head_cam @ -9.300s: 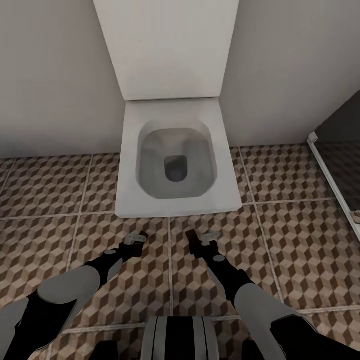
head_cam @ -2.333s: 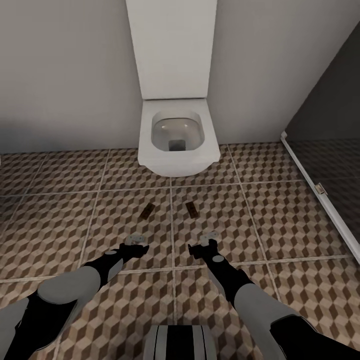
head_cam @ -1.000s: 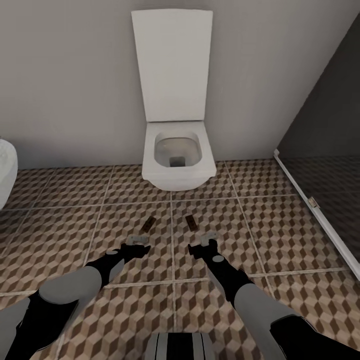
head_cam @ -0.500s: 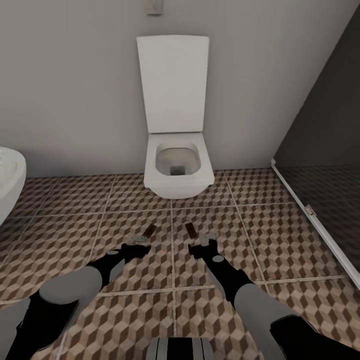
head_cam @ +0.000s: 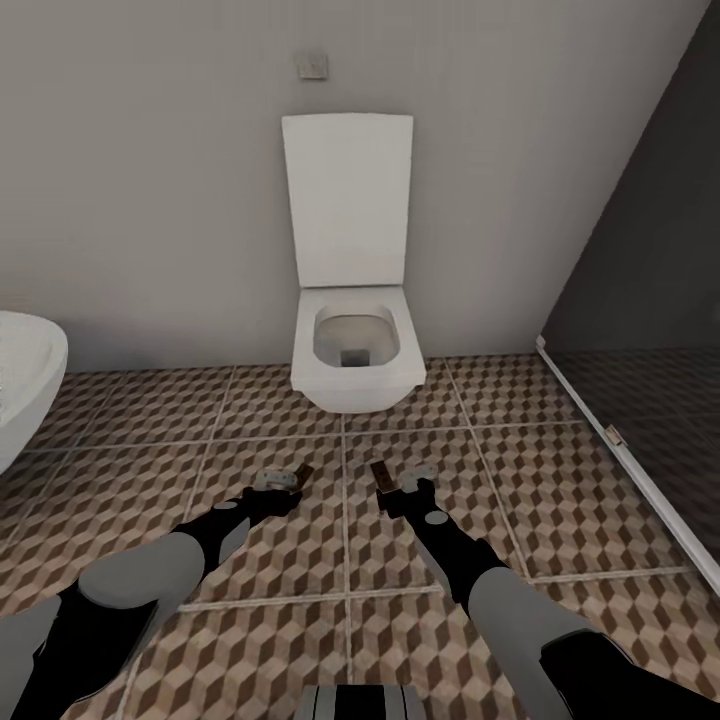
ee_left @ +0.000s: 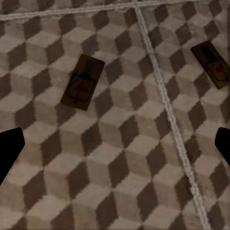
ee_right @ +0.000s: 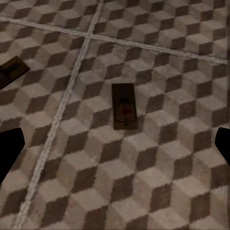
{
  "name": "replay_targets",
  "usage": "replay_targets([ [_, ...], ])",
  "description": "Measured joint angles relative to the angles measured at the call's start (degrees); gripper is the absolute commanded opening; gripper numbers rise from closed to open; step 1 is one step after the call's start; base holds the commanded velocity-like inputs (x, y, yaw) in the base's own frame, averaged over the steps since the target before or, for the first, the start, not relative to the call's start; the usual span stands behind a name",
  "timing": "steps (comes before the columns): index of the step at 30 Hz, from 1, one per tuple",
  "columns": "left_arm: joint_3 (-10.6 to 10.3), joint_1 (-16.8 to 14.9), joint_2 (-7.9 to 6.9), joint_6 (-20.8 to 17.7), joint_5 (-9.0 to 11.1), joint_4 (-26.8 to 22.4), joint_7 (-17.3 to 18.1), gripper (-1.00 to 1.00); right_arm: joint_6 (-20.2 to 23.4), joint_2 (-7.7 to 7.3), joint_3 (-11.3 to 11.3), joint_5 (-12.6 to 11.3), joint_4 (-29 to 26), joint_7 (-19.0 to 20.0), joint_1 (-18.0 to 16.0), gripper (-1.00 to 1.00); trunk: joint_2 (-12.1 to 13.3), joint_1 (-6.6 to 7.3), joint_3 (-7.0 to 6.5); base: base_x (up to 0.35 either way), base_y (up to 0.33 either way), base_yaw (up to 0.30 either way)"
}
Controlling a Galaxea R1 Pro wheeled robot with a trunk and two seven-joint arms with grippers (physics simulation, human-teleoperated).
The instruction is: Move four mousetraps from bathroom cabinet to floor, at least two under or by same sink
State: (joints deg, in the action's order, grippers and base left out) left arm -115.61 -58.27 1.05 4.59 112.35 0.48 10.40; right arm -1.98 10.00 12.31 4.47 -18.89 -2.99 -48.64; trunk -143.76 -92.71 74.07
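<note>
Grey wall (head_cam: 150,200) across the upper half of the head view, small square plate (head_cam: 313,64) near the top centre

Bathroom floor (head_cam: 560,470), cube-patterned tiles in brown, beige and white with pale grout, across the lower half of the head view and behind everything in both wrist views

Dark glass partition (head_cam: 650,300) with pale bottom rail, along the right edge of the head view

White toilet (head_cam: 352,350), centre of the head view, lid raised against the wall, bowl open

White basin (head_cam: 25,395), cut off at the left edge of the head view, mid-height

Left arm and right arm, black and grey, rising from the lower corners of the head view toward the centre

Left gripper (head_cam: 281,480), just left of centre in the head view; fingers spread wide at the two lower side edges of the left wrist view, nothing between them

Right gripper (head_cam: 408,484), just right of centre in the head view; fingers likewise spread wide in the right wrist view, holding nothing

Left mousetrap (ee_left: 83,81), flat on the tiles, upper left of the left wrist view, red mark at its middle; in the head view partly hidden behind the left gripper

Right mousetrap (ee_right: 124,106), flat on the tiles at the centre of the right wrist view, red mark visible; in the head view just above the right gripper (head_cam: 379,472)

Both mousetraps apart, one on each side of a grout line, in front of the toilet
</note>
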Motion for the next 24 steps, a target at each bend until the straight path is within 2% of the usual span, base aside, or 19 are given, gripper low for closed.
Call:
replay_targets([
  [17,0.00,0.08,0.00,0.07,0.00,0.00,-0.04,1.00,-0.32,0.00,0.00,-0.01,0.94,0.03,0.06,1.00,0.23,0.44,-3.77,0.000,0.000,0.000],
  [24,0.00,0.32,-0.05,0.10,0.00,0.00,-0.04,1.00,-4.59,-0.01,0.05,0.03,4.04,-0.02,0.09,1.00,0.32,0.62,-5.32,0.000,0.000,0.000],
])
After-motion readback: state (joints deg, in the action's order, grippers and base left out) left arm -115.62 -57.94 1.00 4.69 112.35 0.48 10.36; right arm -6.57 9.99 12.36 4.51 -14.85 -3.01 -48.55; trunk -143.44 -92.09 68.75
